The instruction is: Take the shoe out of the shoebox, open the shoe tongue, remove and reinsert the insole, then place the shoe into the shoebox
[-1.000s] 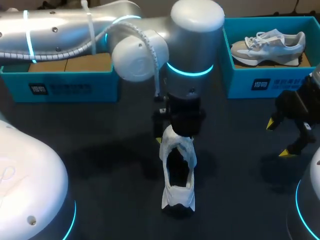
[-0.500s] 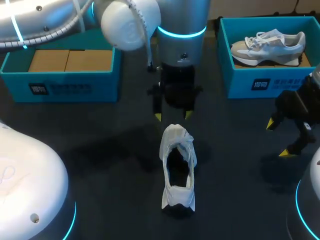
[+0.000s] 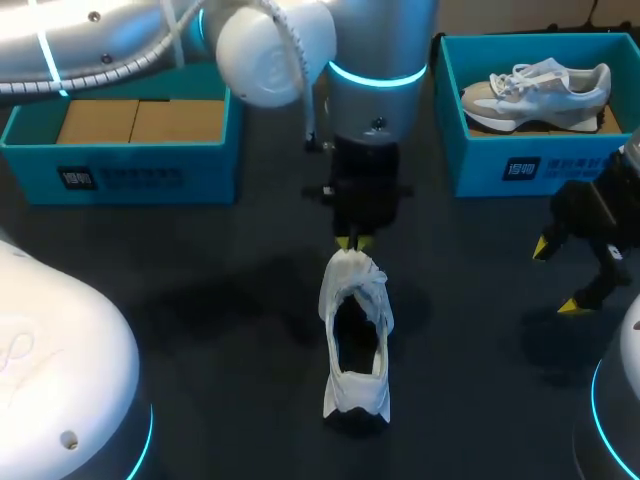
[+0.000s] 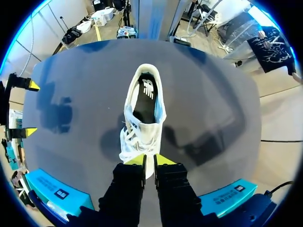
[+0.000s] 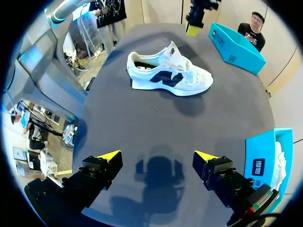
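Head view: the white shoe (image 3: 355, 345) stands on its sole in the middle of the table (image 3: 220, 300), out of both boxes, heel toward our base. Our left gripper (image 3: 355, 241) hangs right at the toe end with its fingers pressed nearly together. We'd guess it's lining up to work the tongue open, which looks like the step in hand. Our right gripper (image 3: 556, 277) sits well off to the side, fingers spread wide and holding nothing, probably parked out of the way. The left shoebox (image 3: 205, 175) holds only cardboard, and the right shoebox (image 3: 480, 160) has a 2nd shoe (image 3: 540, 90) in it.

Left wrist view: there's only a thin slit between the 2 tips, just at the toe, and we can't tell if any fabric is caught. The insole (image 4: 144, 97) shows inside the opening, so it's not out.

Right wrist view: the shoe is side-on, well ahead of the spread fingers. If the right arm comes in for the heel, the left gripper over the toe is what it would have to steer around.
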Action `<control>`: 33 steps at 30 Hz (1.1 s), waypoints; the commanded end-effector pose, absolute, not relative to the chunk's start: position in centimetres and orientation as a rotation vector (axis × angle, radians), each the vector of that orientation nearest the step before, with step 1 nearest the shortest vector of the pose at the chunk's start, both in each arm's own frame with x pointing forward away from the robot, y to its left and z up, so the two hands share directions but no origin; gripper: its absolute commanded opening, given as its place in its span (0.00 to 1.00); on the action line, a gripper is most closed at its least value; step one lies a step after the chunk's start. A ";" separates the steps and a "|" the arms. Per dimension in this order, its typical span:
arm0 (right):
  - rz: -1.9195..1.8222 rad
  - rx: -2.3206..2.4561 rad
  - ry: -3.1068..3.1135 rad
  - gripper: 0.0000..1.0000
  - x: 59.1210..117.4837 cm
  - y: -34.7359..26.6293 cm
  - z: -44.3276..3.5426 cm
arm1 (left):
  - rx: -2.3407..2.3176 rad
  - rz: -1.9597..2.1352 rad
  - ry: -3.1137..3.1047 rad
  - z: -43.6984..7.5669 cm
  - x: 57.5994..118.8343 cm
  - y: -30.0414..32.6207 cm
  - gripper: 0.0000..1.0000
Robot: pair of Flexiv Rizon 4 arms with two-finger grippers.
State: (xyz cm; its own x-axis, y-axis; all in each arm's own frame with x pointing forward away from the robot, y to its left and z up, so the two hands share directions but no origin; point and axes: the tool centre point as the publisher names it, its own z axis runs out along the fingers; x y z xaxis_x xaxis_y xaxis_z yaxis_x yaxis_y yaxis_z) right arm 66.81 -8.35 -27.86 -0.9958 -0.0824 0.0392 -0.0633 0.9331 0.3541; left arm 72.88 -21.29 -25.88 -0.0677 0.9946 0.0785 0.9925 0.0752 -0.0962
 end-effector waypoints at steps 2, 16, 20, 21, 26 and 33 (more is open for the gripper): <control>-0.549 0.114 -3.037 1.00 66.8 -8.3 -28.0 | -2.056 0.059 -2.191 -27.9 73.2 -22.1 0.14; -0.549 0.114 -3.037 1.00 66.8 -8.3 -28.0 | -2.088 0.085 -2.124 -30.4 69.9 -22.5 0.18; -0.549 0.114 -3.037 1.00 66.8 -8.3 -28.0 | -2.093 0.096 -2.116 -30.6 68.9 -22.3 0.18; -0.549 0.114 -3.037 1.00 66.8 -8.3 -28.0 | -2.086 0.104 -2.118 -31.0 68.3 -22.3 0.18; -0.549 0.114 -3.037 1.00 66.8 -8.3 -28.0 | -2.082 0.103 -2.120 -31.1 67.4 -22.3 0.20; -0.549 0.114 -3.037 1.00 66.8 -8.3 -28.0 | -2.083 0.101 -2.160 -29.8 68.7 -23.3 0.22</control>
